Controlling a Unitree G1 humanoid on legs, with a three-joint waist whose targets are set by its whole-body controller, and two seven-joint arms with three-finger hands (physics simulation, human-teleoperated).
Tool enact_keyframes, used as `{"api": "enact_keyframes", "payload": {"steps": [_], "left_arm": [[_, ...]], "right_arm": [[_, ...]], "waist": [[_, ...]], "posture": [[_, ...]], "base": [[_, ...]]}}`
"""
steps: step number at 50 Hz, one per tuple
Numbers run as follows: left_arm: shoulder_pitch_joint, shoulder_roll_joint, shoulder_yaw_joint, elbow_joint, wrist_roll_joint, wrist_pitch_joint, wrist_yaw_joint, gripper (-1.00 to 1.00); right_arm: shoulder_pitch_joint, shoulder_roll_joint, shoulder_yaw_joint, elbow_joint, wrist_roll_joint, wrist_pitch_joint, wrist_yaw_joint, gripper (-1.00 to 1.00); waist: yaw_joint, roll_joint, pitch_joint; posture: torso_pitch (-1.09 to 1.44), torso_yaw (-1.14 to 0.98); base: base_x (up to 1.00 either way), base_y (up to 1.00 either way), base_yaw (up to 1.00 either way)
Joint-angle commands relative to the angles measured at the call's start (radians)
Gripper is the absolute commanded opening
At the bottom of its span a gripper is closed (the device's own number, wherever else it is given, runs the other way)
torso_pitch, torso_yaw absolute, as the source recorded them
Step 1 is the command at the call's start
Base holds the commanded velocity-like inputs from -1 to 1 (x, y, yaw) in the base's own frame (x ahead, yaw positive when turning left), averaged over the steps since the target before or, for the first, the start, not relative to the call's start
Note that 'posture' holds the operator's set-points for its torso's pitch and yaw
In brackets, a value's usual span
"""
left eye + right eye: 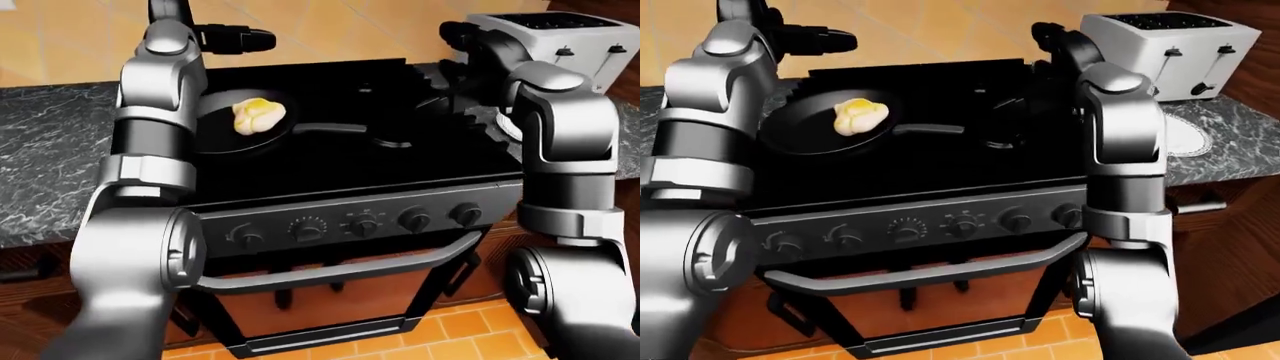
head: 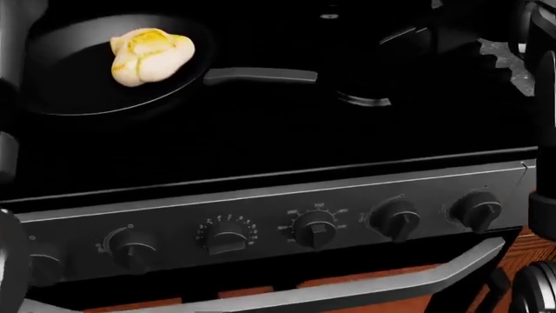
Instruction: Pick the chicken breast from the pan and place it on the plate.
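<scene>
- The chicken breast, pale with yellow patches, lies in the black pan at the upper left of the head view; the pan's handle points toward the right.
- The pan sits on the black stove, whose row of knobs runs across the bottom of the head view above the oven door handle.
- The left hand hangs at the top of the left-eye view, above the pan and apart from the chicken breast, fingers stretched out and holding nothing.
- The right hand is raised over the stove's upper right; I cannot tell whether its fingers are spread or curled.
- A white plate lies on the grey counter at the right of the right-eye view, below a toaster.
</scene>
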Motion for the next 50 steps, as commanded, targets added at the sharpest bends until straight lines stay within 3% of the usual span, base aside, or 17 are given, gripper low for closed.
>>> {"api": "enact_keyframes", "payload": {"steps": [1, 3, 5, 6, 7, 8, 10, 13, 15, 16, 20, 28, 30, 41, 46, 49, 50], "left_arm": [[-0.042, 0.017, 0.005, -0.037, 0.006, -0.033, 0.005, 1.00], [-0.044, 0.018, 0.005, -0.036, 0.005, -0.032, 0.004, 1.00], [-0.045, 0.019, 0.005, -0.038, 0.004, -0.030, 0.004, 1.00], [-0.045, 0.019, 0.006, -0.039, 0.004, -0.029, 0.004, 1.00], [-0.045, 0.020, 0.006, -0.038, 0.004, -0.029, 0.004, 1.00], [-0.046, 0.022, 0.006, -0.038, 0.004, -0.029, 0.003, 1.00], [-0.049, 0.023, 0.007, -0.040, 0.003, -0.026, 0.003, 1.00], [-0.050, 0.023, 0.006, -0.040, 0.002, -0.025, 0.004, 1.00], [-0.049, 0.022, 0.006, -0.043, 0.002, -0.024, 0.004, 1.00], [-0.048, 0.022, 0.006, -0.047, 0.001, -0.021, 0.004, 1.00], [-0.048, 0.024, 0.006, -0.045, 0.002, -0.024, 0.002, 1.00], [-0.086, 0.034, -0.009, 0.054, 0.045, -0.104, 0.002, 1.00], [-0.095, 0.035, -0.022, 0.088, 0.076, -0.196, 0.010, 1.00], [-0.156, 0.030, -0.081, 0.227, 0.263, -0.270, -0.136, 1.00], [-0.203, 0.034, -0.076, 0.269, 0.337, -0.361, -0.115, 1.00], [-0.239, 0.041, -0.064, 0.319, 0.361, -0.362, -0.151, 1.00], [-0.244, 0.043, -0.090, 0.335, 0.398, -0.354, -0.181, 1.00]], "right_arm": [[-0.040, -0.006, -0.003, -0.031, 0.004, -0.030, -0.002, 1.00], [-0.042, -0.007, -0.003, -0.033, 0.004, -0.027, -0.001, 1.00], [-0.044, -0.007, -0.002, -0.030, 0.004, -0.028, -0.002, 1.00], [-0.045, -0.008, -0.001, -0.030, 0.003, -0.029, 0.000, 1.00], [-0.044, -0.009, 0.000, -0.032, 0.003, -0.028, 0.003, 1.00], [-0.044, -0.009, -0.002, -0.034, 0.002, -0.028, 0.001, 1.00], [-0.043, -0.009, -0.001, -0.036, 0.000, -0.028, 0.000, 1.00], [-0.045, -0.013, -0.003, -0.040, -0.002, -0.027, 0.001, 1.00], [-0.042, -0.012, 0.000, -0.044, -0.004, -0.026, 0.003, 1.00], [-0.041, -0.012, 0.000, -0.045, -0.005, -0.026, 0.004, 1.00], [-0.046, -0.010, 0.002, -0.034, -0.008, -0.032, 0.007, 1.00], [-0.058, -0.006, 0.003, -0.022, -0.014, -0.035, 0.011, 1.00], [-0.065, -0.007, 0.003, -0.016, -0.014, -0.036, 0.013, 1.00], [-0.059, -0.008, 0.002, -0.031, -0.017, -0.032, 0.025, 1.00], [-0.051, -0.002, 0.002, -0.025, -0.015, -0.044, 0.025, 1.00], [-0.049, -0.005, 0.001, -0.028, -0.015, -0.040, 0.027, 1.00], [-0.050, -0.006, 0.001, -0.029, -0.015, -0.038, 0.027, 1.00]], "waist": [[0.003, -0.004, -0.026], [-0.004, 0.030, -0.030], [-0.013, 0.085, -0.046], [-0.010, 0.064, -0.047], [-0.008, 0.068, -0.012], [-0.013, 0.074, -0.020], [-0.016, 0.056, -0.012], [-0.014, 0.012, 0.001], [-0.007, -0.035, -0.004], [-0.002, -0.020, -0.005], [0.000, -0.011, -0.030], [-0.004, 0.004, -0.035], [-0.005, 0.005, -0.034], [-0.002, -0.001, -0.025], [0.001, -0.006, -0.022], [0.002, -0.011, -0.022], [0.003, -0.013, -0.021]], "posture": [[0.00, 0.00], [0.00, 0.00], [0.00, 0.00], [0.00, 0.00], [0.00, 0.00], [0.00, 0.00], [0.00, 0.00], [0.00, 0.00], [0.00, 0.00], [0.00, 0.00], [0.00, 0.00], [0.00, 0.00], [0.00, 0.00], [0.00, 0.00], [0.00, 0.00], [0.00, 0.00], [0.00, 0.00]], "base": [[0.27, 0.00, 0.00], [0.27, 0.00, 0.00], [0.27, 0.00, 0.00], [0.26, 0.00, 0.00], [0.00, 0.00, 0.00], [0.00, 0.00, 0.00], [0.00, 0.00, 0.00], [0.00, 0.00, 0.00], [0.00, 0.00, 0.00], [0.00, 0.00, 0.00], [0.00, 0.00, 0.00], [0.00, 0.00, 0.00], [0.00, 0.00, 0.00], [0.00, 0.00, 0.00], [0.00, 0.00, 0.00], [0.00, 0.00, 0.00], [0.00, 0.00, 0.00]]}}
